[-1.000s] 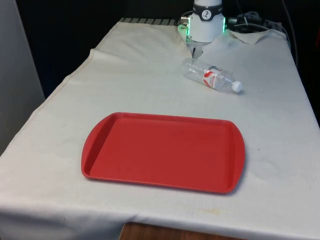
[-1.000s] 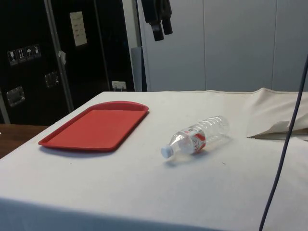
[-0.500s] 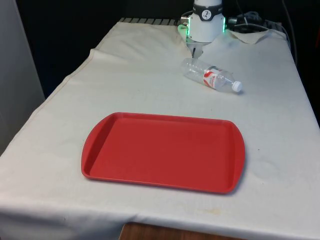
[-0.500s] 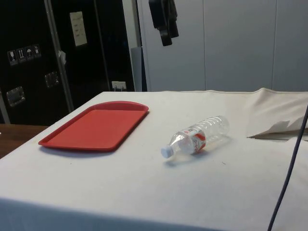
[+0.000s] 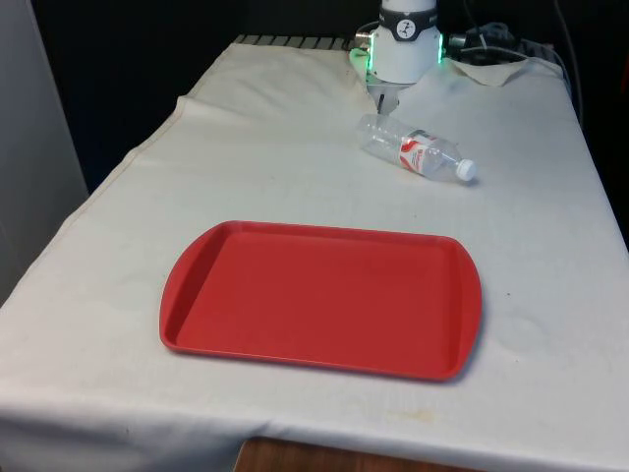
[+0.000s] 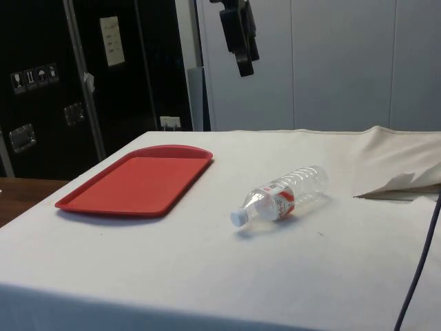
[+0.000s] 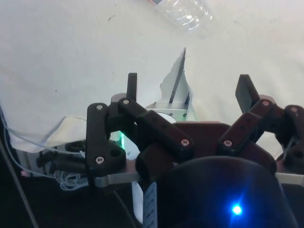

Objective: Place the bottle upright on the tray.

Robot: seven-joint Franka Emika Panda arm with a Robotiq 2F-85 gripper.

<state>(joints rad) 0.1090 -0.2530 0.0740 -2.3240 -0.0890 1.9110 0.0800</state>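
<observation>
a clear plastic bottle (image 5: 417, 150) lies on its side on the table (image 5: 295, 167), well apart from the red tray (image 5: 319, 297); light, slippery, best gripped mid-body. the claw (image 6: 239, 38) hangs above, fingers apart.

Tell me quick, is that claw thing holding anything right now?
Gripper: open and holding nothing, up in the air above the table; the bottle lies on its side on the cloth, untouched.

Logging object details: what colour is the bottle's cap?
White; the cap on the bottle shows best in the side view.
</observation>
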